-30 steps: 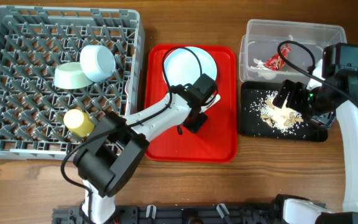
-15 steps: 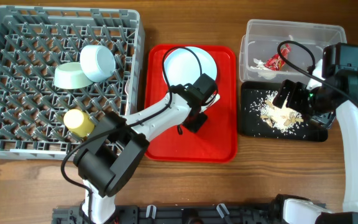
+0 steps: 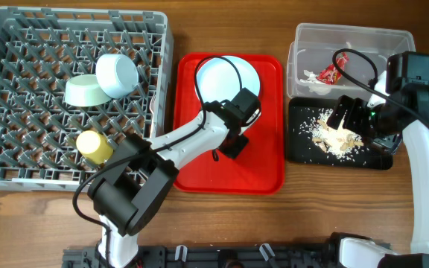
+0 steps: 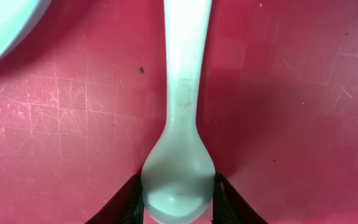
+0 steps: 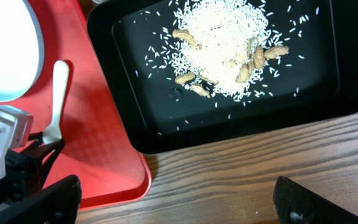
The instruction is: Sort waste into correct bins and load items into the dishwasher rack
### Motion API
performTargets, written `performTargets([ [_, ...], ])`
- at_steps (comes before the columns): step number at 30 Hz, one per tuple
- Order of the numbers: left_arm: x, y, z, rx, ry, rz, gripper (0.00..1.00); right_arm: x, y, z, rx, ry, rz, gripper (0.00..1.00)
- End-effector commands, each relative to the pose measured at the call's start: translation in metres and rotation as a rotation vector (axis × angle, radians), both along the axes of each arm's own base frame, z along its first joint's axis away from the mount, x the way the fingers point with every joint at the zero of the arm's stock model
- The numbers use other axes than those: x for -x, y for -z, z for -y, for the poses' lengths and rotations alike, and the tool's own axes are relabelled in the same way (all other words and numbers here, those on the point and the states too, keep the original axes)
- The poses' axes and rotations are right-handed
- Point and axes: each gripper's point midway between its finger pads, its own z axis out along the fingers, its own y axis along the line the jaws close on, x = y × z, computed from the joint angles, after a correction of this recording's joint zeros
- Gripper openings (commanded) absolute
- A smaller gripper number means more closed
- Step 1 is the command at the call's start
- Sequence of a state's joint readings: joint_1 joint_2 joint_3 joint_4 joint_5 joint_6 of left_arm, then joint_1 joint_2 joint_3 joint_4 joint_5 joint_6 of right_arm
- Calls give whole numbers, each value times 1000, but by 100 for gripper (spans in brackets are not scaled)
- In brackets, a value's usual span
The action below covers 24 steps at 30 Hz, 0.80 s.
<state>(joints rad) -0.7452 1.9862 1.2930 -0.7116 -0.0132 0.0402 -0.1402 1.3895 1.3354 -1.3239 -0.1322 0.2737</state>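
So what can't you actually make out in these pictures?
White spoon: handle end cut off by the left wrist view's top edge; overhead, the left tool mostly covers it.
Plate: lower rim hidden overhead by the left arm.
Right tool: mostly cut off by the right wrist view's bottom edge.

The left arm (image 3: pixel 181 140) stretches from its base at the near edge diagonally toward the far right, wrist bent down, its left gripper (image 4: pixel 178 200) lowered with the dark fingers (image 4: pixel 127 204) set on either side of the bowl of the white plastic spoon (image 4: pixel 183 93); they appear to press against it, though only the tips show in the wrist view. At the right edge, the right arm (image 3: pixel 424 171) rises from the near side and bends leftward, its right gripper (image 3: pixel 348 115) hanging with jaws spread wide, holding nothing.
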Motion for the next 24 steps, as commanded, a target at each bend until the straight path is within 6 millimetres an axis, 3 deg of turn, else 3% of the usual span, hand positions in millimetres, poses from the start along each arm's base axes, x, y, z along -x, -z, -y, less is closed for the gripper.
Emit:
performTargets([
  [1,9,-6,-2,7,6,-15,31,1,-5,3,19,-6,19,100],
  [14,12,-42,-4,41,6,21,31,2,-5,3,19,-6,17,100],
  [24,11,-82,-3,106,7,91,36,2,-5,3,18,-5,15,100],
])
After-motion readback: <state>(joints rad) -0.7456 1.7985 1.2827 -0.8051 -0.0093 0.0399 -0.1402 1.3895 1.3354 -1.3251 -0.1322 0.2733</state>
